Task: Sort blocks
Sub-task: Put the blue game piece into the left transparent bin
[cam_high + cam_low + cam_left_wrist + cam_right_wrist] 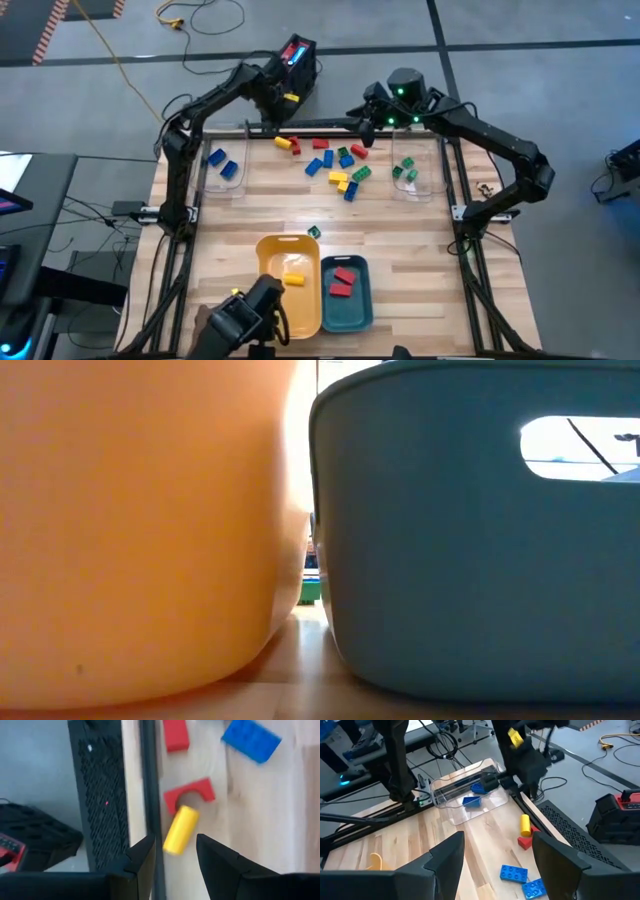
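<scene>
Left jaws [174, 857] stood apart over the desk's [400, 240] far edge, empty; yellow block [180, 829] lay just ahead between them, touching a red arch [190, 794]. Right jaws [497, 857] open.

Low view is basically useless: the yellow tray [140, 530] and teal tray [480, 530] fill it, both cut off by the edges, and only a sliver of something green [310, 590] shows in the gap between them, too small to tell what. In the left wrist view the blue block [251, 740] is blurred, and a red block [175, 734] is cropped at the edge.
</scene>
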You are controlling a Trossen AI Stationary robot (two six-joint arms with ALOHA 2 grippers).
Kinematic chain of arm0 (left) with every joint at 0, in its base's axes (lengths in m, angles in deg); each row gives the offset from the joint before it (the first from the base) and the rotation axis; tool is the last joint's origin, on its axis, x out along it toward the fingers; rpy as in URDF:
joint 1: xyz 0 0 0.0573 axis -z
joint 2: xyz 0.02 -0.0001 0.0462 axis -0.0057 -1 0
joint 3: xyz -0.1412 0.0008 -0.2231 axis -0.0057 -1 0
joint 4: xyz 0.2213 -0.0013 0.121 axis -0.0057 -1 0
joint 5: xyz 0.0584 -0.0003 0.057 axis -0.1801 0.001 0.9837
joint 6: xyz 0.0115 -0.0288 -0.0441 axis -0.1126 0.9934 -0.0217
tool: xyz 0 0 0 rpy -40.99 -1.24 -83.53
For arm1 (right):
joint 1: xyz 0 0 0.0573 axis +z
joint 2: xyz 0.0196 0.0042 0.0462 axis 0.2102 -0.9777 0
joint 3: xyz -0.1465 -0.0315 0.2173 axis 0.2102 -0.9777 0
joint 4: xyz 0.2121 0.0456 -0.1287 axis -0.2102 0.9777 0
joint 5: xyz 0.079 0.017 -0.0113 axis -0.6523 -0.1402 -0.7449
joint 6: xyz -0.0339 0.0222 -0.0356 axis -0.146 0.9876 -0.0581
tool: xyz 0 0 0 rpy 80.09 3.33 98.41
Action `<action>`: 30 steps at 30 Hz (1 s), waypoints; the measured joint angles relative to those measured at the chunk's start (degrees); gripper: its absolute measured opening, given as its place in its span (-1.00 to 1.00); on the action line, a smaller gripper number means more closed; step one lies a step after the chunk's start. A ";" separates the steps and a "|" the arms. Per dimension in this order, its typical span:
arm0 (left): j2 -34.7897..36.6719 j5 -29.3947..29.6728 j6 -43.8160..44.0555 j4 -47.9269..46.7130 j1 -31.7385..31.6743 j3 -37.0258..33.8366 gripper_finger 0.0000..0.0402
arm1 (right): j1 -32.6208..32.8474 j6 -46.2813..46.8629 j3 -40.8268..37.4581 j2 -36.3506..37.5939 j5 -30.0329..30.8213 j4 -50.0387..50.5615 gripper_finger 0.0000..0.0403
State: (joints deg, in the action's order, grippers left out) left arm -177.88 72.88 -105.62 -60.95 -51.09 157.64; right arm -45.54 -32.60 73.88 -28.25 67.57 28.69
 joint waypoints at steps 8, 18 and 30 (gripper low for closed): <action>0.15 3.22 21.61 2.95 4.31 0.70 -0.32 | -1.52 0.02 0.06 -0.31 -0.65 0.97 0.23; 9.22 0.05 28.87 3.25 5.25 0.04 -0.32 | -1.31 -10.75 0.07 -11.12 -4.74 10.20 0.23; 24.73 0.37 32.65 21.45 7.48 -25.75 -0.32 | 5.57 -29.36 -10.06 -12.17 -1.09 22.10 0.21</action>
State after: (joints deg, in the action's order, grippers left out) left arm -153.15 73.25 -72.97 -39.50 -43.61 131.89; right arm -39.96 -61.96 63.82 -40.42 66.48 50.78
